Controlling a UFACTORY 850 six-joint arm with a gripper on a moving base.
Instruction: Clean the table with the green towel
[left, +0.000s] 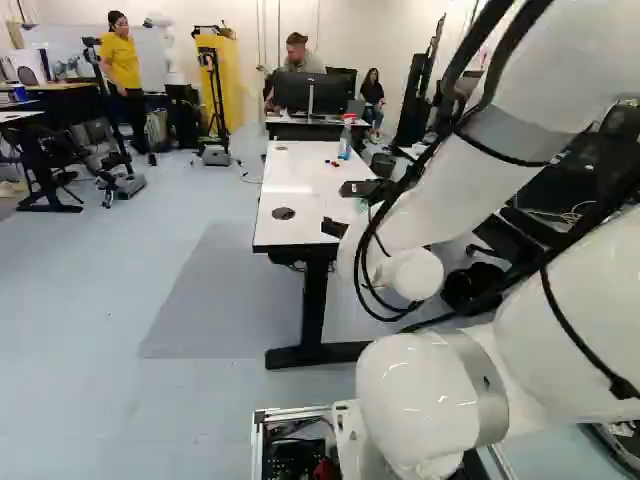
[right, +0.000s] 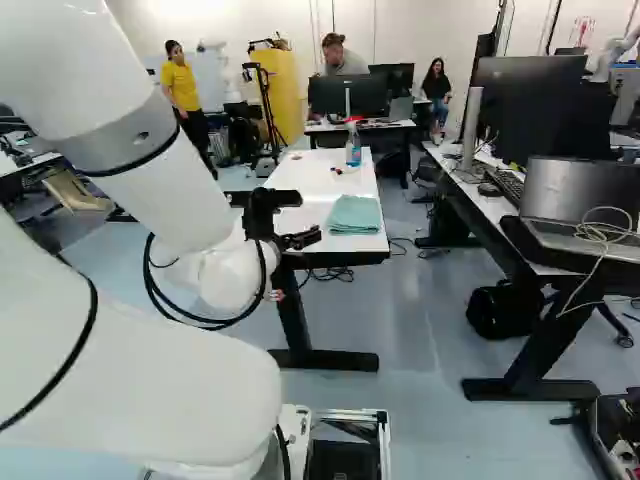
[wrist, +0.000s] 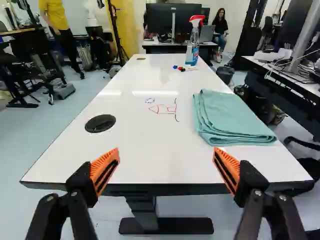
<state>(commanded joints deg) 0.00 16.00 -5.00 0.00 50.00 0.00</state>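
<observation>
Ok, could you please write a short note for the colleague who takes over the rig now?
Gripper: open and empty, facing the near end of the table.
Towel: folded on the table, ahead of the gripper, beside the drawing.
Spray bottle: towards the far end.
Done: no cleaning visible; drawing unwiped.
Left: grasp the towel, wipe the table.

White arm bent, claw agape

Ahead of the claw, open air spans the table until the spray bottle near its far end
</observation>
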